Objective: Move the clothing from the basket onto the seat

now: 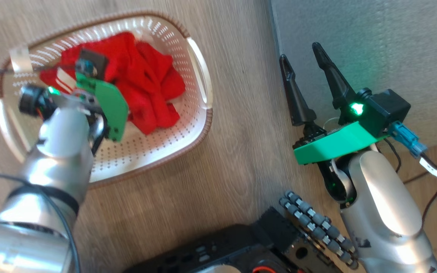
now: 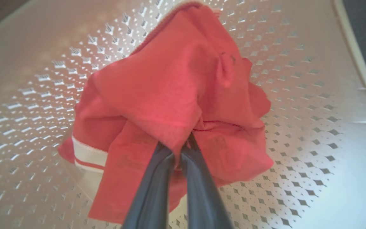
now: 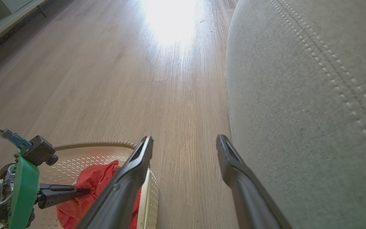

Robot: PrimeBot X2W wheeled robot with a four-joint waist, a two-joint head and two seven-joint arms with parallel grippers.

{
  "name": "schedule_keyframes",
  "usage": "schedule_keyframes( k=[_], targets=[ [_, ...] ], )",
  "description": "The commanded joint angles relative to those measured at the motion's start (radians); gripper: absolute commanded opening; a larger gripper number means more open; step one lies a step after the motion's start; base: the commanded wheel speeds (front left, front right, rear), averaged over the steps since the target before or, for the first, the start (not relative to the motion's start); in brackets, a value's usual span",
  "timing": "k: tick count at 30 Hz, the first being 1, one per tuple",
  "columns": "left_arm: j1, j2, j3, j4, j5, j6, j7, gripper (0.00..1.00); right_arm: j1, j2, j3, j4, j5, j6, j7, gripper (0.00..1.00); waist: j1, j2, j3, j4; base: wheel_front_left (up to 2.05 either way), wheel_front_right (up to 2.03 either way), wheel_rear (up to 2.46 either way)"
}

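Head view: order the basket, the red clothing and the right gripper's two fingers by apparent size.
basket
clothing
right gripper, fingers alone; they likely sit nearer the camera, so true size is unsure.

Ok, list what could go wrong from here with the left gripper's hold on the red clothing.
1. The left gripper is shut on a thin fold of the clothing; the fold may slip out on lifting.
2. The clothing lies bunched in the basket, so part might stay behind or catch on the perforated wall.
3. The open right gripper hovers at the edge of the seat and could block the carry.
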State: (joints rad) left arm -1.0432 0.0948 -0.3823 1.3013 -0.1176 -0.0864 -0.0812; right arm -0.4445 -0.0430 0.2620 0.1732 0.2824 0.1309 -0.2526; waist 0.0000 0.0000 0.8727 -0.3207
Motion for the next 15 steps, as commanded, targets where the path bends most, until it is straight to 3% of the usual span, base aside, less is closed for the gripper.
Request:
schedule_keyframes(
  k=[1,15],
  targets=[
    [0.063,0.002,0.020,-0.011,-0.020,-0.009,-0.026,0.00,0.036,-0.007,0.004,-0.010,-0.006,0.000,-0.009,1.00,0.0000,0.0000,-0.063,0.020,0.00,0.00,0.00],
    [0.197,-0.035,0.021,-0.057,-0.073,-0.006,-0.178,0.00,0.078,-0.007,-0.035,0.078,-0.044,0.000,-0.009,1.00,0.0000,0.0000,-0.346,0.108,0.00,0.00,0.00]
  ],
)
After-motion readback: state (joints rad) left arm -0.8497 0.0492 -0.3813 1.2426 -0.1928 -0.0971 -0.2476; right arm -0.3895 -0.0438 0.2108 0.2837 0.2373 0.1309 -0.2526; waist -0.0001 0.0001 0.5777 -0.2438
